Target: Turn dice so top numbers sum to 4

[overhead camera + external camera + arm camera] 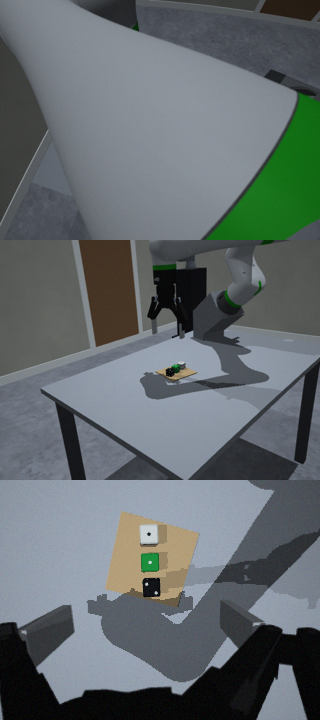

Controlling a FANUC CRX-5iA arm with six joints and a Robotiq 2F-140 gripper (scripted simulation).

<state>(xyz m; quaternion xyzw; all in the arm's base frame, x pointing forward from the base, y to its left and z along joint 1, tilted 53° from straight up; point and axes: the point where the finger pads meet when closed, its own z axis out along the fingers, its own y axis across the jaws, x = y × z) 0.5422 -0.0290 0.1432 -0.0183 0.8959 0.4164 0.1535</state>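
White die (181, 365) (149, 534) with black pips, green (175, 368) (150, 562) and black dice (170, 372) (151, 587) with white pips.

Across the top view, my arm (168, 111) (196, 247) is smooth pale grey, broad and rounded, with a thin dark seam before a wide green band (281, 165) at the right. In the exterior view's upper middle, a narrow green ring (164, 267) tops my black hand (168, 336) (146, 616), whose angular, jointed black fingers end in flat grey pads (154, 326) (52, 632).
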